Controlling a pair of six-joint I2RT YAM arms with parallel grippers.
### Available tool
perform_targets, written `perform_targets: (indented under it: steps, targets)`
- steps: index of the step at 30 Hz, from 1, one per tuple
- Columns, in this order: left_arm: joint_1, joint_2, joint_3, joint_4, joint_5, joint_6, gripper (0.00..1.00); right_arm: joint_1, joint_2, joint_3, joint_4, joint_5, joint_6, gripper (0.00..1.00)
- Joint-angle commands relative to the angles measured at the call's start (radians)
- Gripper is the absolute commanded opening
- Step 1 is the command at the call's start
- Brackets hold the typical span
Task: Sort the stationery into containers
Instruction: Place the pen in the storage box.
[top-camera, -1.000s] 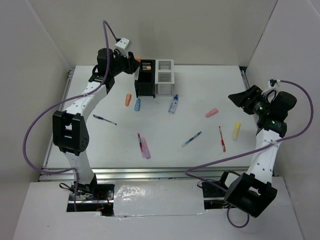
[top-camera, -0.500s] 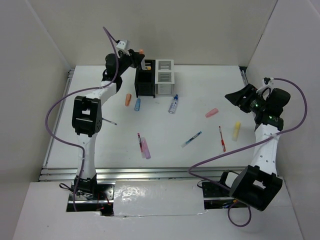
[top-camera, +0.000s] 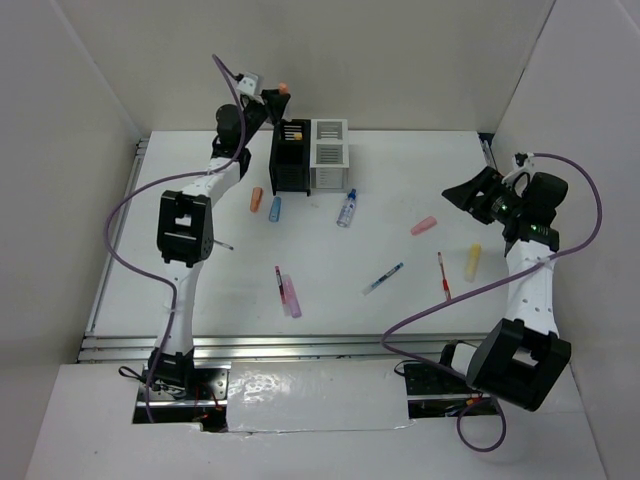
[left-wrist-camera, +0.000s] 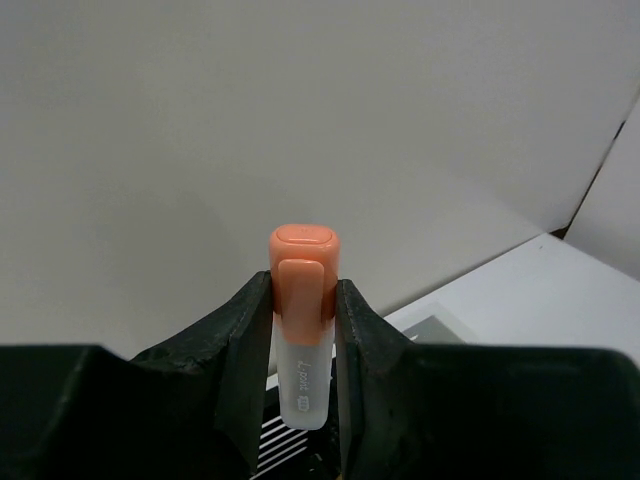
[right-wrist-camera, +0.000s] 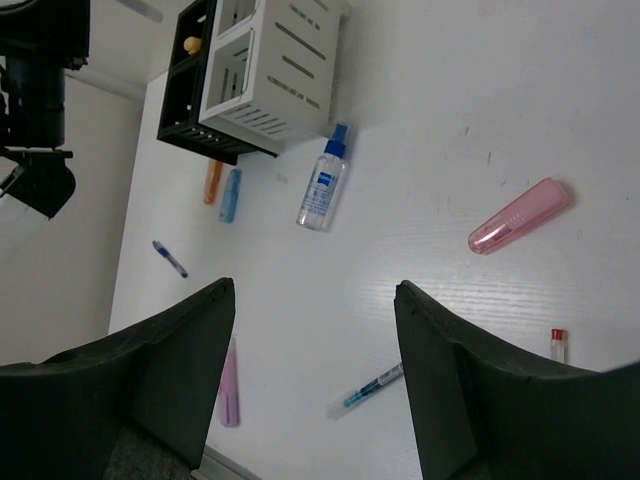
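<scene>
My left gripper (top-camera: 276, 97) is shut on an orange-capped marker (top-camera: 284, 89), held upright above the back left of the black box (top-camera: 291, 158). In the left wrist view the marker (left-wrist-camera: 301, 255) stands between my fingers (left-wrist-camera: 245, 340), with the box's slats below. The white box (top-camera: 329, 152) is joined to the black one. My right gripper (top-camera: 455, 195) is open and empty above the table's right side. Its wrist view shows both boxes (right-wrist-camera: 270, 70), a clear blue-capped tube (right-wrist-camera: 322, 190), a pink marker (right-wrist-camera: 520, 215) and a blue pen (right-wrist-camera: 368, 388).
On the table lie an orange marker (top-camera: 257, 199), a blue marker (top-camera: 275, 209), a yellow marker (top-camera: 473, 262), a red pen (top-camera: 443, 277), another red pen (top-camera: 279, 283) beside a purple marker (top-camera: 292, 296), and a blue pen (top-camera: 210, 239). Walls enclose three sides.
My left gripper has moved across with the orange marker and swung it upright by the black box. My right gripper has shifted a little left and back.
</scene>
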Motion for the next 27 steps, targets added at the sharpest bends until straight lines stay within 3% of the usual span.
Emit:
perform_targets:
  steps: [1, 5, 8, 9, 14, 20, 23, 24, 25, 26, 27]
  targets:
    - [-0.008, 0.058, 0.067, 0.057, -0.011, 0.083, 0.10, 0.008, 0.011, 0.030, 0.052, 0.012, -0.025, 0.72]
    - [-0.011, 0.101, 0.096, 0.043, -0.033, 0.095, 0.14, 0.014, 0.013, 0.026, 0.063, 0.009, -0.026, 0.72]
    - [-0.010, 0.102, 0.087, 0.042, -0.033, 0.103, 0.42, 0.022, 0.014, 0.030, 0.051, 0.011, -0.040, 0.73]
    - [-0.010, 0.098, 0.078, 0.045, -0.030, 0.103, 0.56, 0.022, 0.014, 0.035, 0.049, 0.011, -0.043, 0.73]
    - [-0.004, 0.015, -0.016, 0.074, -0.018, 0.103, 0.76, 0.021, 0.010, 0.049, 0.037, 0.006, -0.058, 0.74]
    - [0.019, -0.250, -0.207, 0.080, 0.054, 0.142, 0.72, 0.034, -0.020, 0.069, 0.006, -0.015, -0.101, 0.73]
    - [0.038, -0.423, -0.246, -0.192, 0.197, 0.210, 0.69, 0.056, -0.030, 0.090, -0.085, -0.012, -0.178, 0.72]
    - [0.044, -0.460, -0.232, -0.413, 0.244, 0.262, 0.70, 0.062, -0.030, 0.095, -0.111, -0.014, -0.227, 0.72]
    - [0.048, -0.521, -0.221, -0.551, 0.372, 0.344, 0.71, 0.066, -0.030, 0.099, -0.133, -0.009, -0.247, 0.72]
    - [0.047, -0.554, -0.227, -0.824, 0.425, 0.515, 0.73, 0.076, -0.030, 0.101, -0.174, -0.005, -0.285, 0.72]
    - [0.038, -0.594, -0.258, -0.827, 0.455, 0.600, 0.74, 0.082, -0.030, 0.102, -0.194, -0.002, -0.301, 0.71]
